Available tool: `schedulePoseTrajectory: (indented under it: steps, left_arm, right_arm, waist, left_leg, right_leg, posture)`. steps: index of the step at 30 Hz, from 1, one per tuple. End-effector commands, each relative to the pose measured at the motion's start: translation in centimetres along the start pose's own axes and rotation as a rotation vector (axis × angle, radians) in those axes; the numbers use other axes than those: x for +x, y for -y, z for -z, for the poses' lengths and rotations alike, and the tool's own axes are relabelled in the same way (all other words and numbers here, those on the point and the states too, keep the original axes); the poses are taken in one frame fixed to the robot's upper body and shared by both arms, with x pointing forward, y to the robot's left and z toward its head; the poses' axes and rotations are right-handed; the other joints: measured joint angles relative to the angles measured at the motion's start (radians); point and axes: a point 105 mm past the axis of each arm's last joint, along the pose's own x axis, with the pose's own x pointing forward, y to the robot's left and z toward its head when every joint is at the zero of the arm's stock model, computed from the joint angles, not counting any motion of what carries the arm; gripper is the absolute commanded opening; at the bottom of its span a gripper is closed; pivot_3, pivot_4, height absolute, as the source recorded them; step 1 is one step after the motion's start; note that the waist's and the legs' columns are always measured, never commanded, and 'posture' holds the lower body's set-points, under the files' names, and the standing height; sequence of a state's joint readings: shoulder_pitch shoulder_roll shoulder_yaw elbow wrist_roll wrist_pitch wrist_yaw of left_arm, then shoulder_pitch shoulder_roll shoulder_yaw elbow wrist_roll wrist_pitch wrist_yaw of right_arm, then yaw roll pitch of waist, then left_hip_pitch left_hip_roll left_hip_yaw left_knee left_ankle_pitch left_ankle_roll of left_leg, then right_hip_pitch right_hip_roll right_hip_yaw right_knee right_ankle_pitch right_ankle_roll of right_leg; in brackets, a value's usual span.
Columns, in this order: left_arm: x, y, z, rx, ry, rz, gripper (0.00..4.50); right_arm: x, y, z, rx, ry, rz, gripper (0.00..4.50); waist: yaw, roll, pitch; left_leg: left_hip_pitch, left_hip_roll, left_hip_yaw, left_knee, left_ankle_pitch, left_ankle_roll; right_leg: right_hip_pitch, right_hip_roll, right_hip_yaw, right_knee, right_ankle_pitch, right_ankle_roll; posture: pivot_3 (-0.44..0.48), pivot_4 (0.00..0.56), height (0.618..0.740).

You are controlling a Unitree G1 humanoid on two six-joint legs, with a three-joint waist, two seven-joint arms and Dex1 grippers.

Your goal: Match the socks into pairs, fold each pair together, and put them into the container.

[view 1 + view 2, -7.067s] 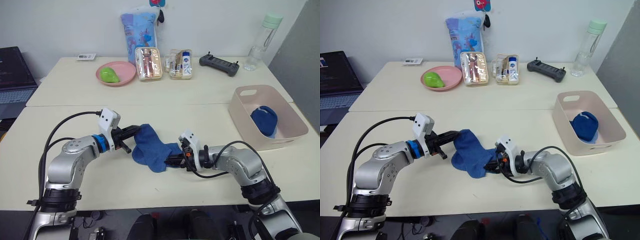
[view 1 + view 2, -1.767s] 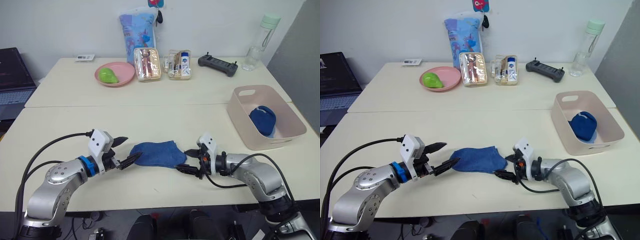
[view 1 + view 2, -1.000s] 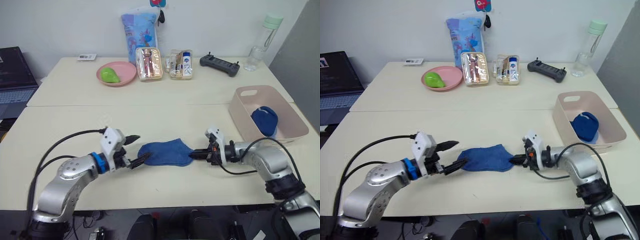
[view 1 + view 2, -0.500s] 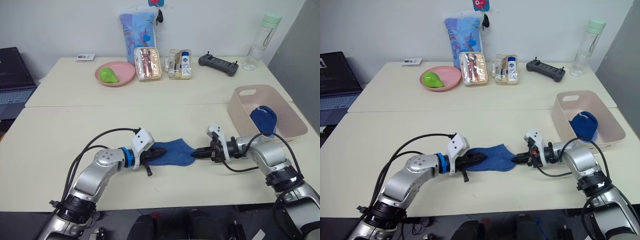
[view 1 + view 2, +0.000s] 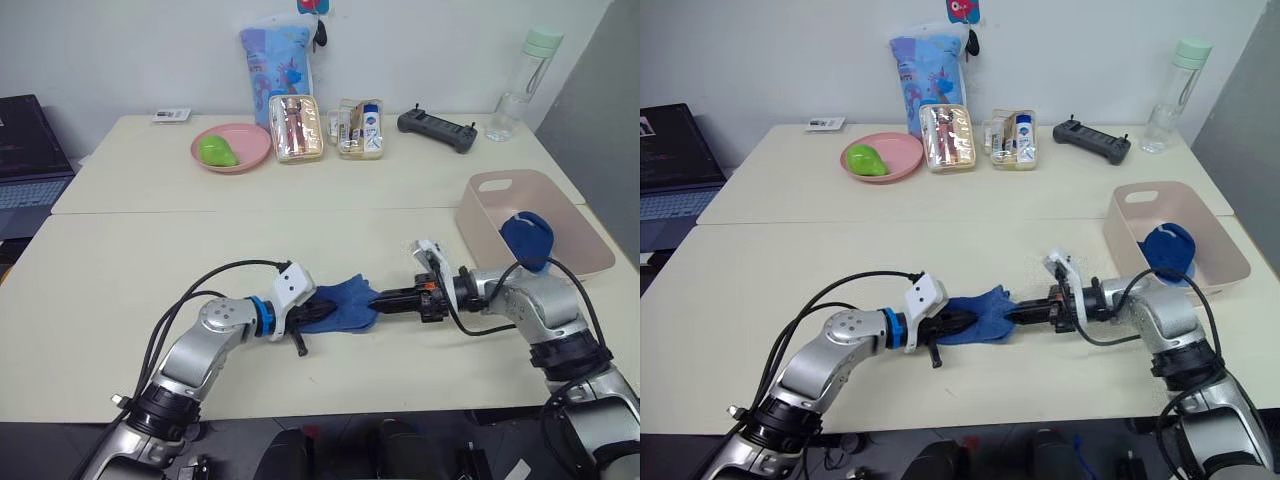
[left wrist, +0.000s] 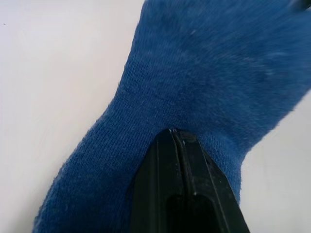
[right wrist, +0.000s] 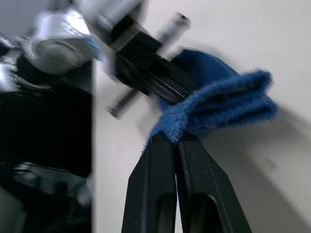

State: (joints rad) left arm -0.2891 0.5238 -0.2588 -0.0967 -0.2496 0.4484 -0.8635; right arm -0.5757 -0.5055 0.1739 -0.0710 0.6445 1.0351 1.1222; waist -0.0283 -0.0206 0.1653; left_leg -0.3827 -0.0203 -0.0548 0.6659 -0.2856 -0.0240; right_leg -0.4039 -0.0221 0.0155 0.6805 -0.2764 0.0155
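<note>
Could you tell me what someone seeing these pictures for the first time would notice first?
Most striking are the blue socks near the table's front edge, pinched from both ends: the left gripper is shut on one end, the right gripper on the other. Next, at the right edge of the table, the pale pink container holds another folded blue bundle.

sock pair (image 5: 340, 304) now bunched shorter

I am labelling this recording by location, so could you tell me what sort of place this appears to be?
Probably an office or lab room set up for robot trials: two pale tables pushed together against a plain wall, a laptop at one side, and a handheld controller near a water bottle.
</note>
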Motion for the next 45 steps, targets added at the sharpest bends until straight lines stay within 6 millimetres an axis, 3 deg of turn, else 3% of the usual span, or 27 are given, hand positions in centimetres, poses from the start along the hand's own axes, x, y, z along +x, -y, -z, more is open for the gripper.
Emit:
schedulePoseTrajectory:
  steps: [1,9,15,17,22,26,31,32,33,38,43,45]
  left_arm:
    - [-0.1,0.6,1.0,-0.019,-0.028,0.011,0.02]
    - [-1.2,0.0,0.2,-0.071,0.042,-0.058,0.02]
    - [-6.0,-1.2,-1.6,-0.074,0.088,-0.154,0.02]
    - [-8.5,-1.6,-2.9,-0.075,0.11,-0.196,0.02]
    - [-12.1,-2.6,-4.2,-0.066,0.118,-0.283,0.02]
    - [-13.0,-2.8,-4.4,-0.058,0.111,-0.307,0.02]
    - [-12.6,-2.2,-5.2,-0.043,0.13,-0.289,0.02]
    - [-12.2,-2.0,-5.5,-0.039,0.14,-0.275,0.0]
    - [-12.0,-1.8,-5.8,-0.037,0.148,-0.266,0.0]
    - [-11.4,-1.6,-6.2,-0.032,0.156,-0.233,0.0]
    - [-10.0,-0.5,-6.6,-0.035,0.166,-0.153,0.0]
    - [-9.4,0.0,-6.1,-0.043,0.149,-0.129,0.0]
  right_arm:
    - [1.8,-1.7,-1.4,-0.035,0.045,-0.057,0.0]
    - [4.3,-1.8,-1.7,-0.018,0.091,-0.068,0.0]
    - [5.5,-1.4,-1.4,-0.026,0.09,-0.064,0.0]
    - [6.6,-1.2,-1.2,-0.046,0.072,-0.063,0.0]
    - [8.9,-0.3,-0.5,-0.079,0.028,-0.038,0.0]
    - [10.0,0.5,0.1,-0.102,-0.009,0.004,0.0]
    - [10.5,0.5,0.2,-0.118,-0.015,0.003,0.0]
    - [10.4,0.2,-0.2,-0.114,-0.003,-0.006,0.52]
    - [10.2,-0.1,-0.6,-0.11,0.01,-0.013,0.69]
    - [9.4,-1.1,-2.2,-0.074,0.063,-0.039,2.53]
    - [7.1,-0.8,-3.2,-0.035,0.105,0.016,4.29]
    - [6.0,-0.1,-2.7,-0.025,0.092,0.06,4.48]
  waist:
    - [0.0,0.0,0.0]
    - [0.0,0.0,0.0]
    - [-0.003,0.0,0.0]
    - [-0.004,0.0,0.0]
    - [-0.004,0.0,0.0]
    - [-0.002,0.0,0.0]
    - [-0.002,0.0,0.0]
    - [-0.003,0.0,0.0]
    - [-0.002,0.0,0.0]
    - [-0.002,0.0,0.0]
    - [-0.002,0.0,0.0]
    - [-0.002,0.0,0.0]
  left_leg:
    - [0.0,0.0,0.0,0.0,0.0,0.0]
    - [0.0,0.0,0.0,0.0,0.0,0.0]
    - [0.0,0.001,0.0,-0.001,0.0,0.0]
    - [0.0,0.001,0.0,0.0,0.0,0.0]
    - [0.0,0.001,0.0,-0.001,0.0,0.0]
    - [0.0,0.001,0.0,0.0,0.0,0.0]
    - [0.0,0.0,0.0,0.0,0.0,0.0]
    - [0.0,0.0,0.0,0.0,0.0,0.0]
    - [0.0,0.001,0.0,-0.001,0.0,0.0]
    - [0.0,0.0,0.0,-0.001,0.0,0.0]
    - [0.0,0.0,0.0,-0.001,0.0,0.0]
    - [0.0,0.0,0.0,-0.001,0.0,0.0]
  right_leg:
    - [0.0,0.0,0.0,0.0,0.0,0.0]
    - [0.0,0.0,0.0,0.0,0.0,0.0]
    - [-0.001,0.0,0.0,0.0,0.0,0.0]
    - [-0.001,0.0,-0.001,0.0,0.0,0.0]
    - [-0.001,0.0,0.0,0.0,0.0,0.0]
    - [-0.001,0.0,-0.001,0.0,0.0,0.0]
    - [-0.001,0.0,0.0,0.0,0.0,0.0]
    - [-0.001,0.0,0.0,0.0,0.0,0.0]
    - [-0.001,0.0,0.0,0.0,0.0,0.0]
    - [-0.001,0.0,0.0,0.0,0.0,0.0]
    - [-0.001,0.0,-0.001,0.0,0.0,0.0]
    - [-0.001,0.0,0.0,0.0,0.0,0.0]
  posture:
    - [0.0,0.15,0.74]
    - [0.0,0.15,0.74]
    - [0.0,0.15,0.74]
    - [0.0,0.15,0.74]
    - [0.0,0.15,0.74]
    - [0.0,0.15,0.74]
    - [0.0,0.15,0.74]
    - [0.0,0.15,0.74]
    - [0.0,0.15,0.74]
    - [0.0,0.15,0.74]
    - [0.0,0.15,0.74]
    - [0.0,0.15,0.74]
